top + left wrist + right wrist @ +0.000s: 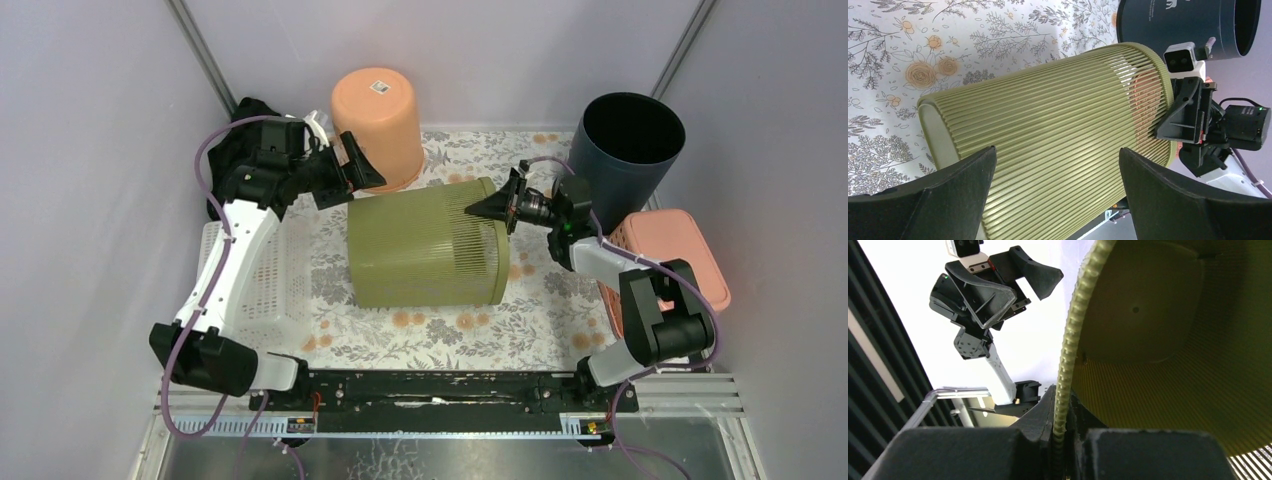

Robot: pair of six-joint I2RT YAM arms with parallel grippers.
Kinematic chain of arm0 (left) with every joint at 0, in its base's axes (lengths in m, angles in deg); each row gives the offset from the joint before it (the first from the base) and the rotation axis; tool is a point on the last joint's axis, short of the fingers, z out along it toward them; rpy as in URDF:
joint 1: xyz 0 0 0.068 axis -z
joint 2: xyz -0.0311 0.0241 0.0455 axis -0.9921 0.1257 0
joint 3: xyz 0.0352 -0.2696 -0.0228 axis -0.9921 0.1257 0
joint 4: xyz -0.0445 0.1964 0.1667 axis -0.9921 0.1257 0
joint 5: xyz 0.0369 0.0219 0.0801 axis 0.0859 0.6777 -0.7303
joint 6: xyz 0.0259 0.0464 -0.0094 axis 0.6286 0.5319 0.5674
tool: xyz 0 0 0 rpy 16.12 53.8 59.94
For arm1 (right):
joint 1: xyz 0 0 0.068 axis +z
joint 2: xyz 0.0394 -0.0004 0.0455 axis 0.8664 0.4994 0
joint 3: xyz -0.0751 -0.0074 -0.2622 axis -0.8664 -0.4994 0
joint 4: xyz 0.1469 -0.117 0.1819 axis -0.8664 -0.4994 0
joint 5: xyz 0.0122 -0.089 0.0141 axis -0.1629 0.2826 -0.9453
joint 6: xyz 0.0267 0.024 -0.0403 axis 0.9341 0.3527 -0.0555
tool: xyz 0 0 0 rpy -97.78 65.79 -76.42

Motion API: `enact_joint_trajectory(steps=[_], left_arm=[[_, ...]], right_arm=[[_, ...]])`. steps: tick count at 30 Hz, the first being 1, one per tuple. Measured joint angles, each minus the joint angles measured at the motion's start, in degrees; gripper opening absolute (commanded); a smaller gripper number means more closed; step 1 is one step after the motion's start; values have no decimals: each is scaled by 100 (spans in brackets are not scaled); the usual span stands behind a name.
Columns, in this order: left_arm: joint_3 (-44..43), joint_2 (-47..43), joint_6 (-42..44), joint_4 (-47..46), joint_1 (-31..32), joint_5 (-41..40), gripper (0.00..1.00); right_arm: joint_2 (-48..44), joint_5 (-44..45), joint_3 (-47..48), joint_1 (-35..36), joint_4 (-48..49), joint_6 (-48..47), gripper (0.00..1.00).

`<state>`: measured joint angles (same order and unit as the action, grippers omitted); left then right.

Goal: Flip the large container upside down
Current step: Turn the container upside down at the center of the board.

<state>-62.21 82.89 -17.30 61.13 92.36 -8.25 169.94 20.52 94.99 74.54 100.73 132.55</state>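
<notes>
The large container (425,250) is olive green and ribbed. It lies on its side in the middle of the floral mat, mouth to the right and base to the left. My right gripper (492,208) is shut on the top of its rim; the right wrist view shows the rim (1072,340) pinched between the jaws of that gripper (1063,412) and the hollow inside (1173,340). My left gripper (352,178) is open and empty, just above the container's back left end. In the left wrist view its jaws (1058,152) stand wide apart over the ribbed wall (1048,120).
An upside-down peach bucket (378,125) stands at the back, a dark blue bin (628,150) at the back right and a pink basket (665,260) to the right. A white perforated basket (255,270) lies at the left, with black cloth (235,140) behind it.
</notes>
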Motion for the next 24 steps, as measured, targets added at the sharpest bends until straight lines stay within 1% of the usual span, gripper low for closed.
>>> enact_joint_trajectory(steps=[4,7,10,13,16,18,21,24], left_arm=[[4,20,2,-13,0,15,100],[55,-4,20,-70,0,15,100],[181,-125,46,-74,2,17,100],[295,-398,42,-79,0,31,100],[306,-787,4,-87,0,140,100],[306,-1047,-44,-94,0,240,100],[393,-1425,-133,-164,0,411,100],[651,-1707,-240,-267,0,538,100]], right_arm=[[142,-96,-365,-96,977,573,0],[144,-160,-542,-101,1440,737,0],[125,-201,-713,-101,1703,850,0],[-70,-234,-892,-101,1740,848,0],[-448,-286,-1056,-101,1493,708,0],[-767,-328,-1115,-101,1156,511,0],[-1287,-343,-1119,-101,476,44,0],[-1768,-321,-1067,-101,-468,-603,0]])
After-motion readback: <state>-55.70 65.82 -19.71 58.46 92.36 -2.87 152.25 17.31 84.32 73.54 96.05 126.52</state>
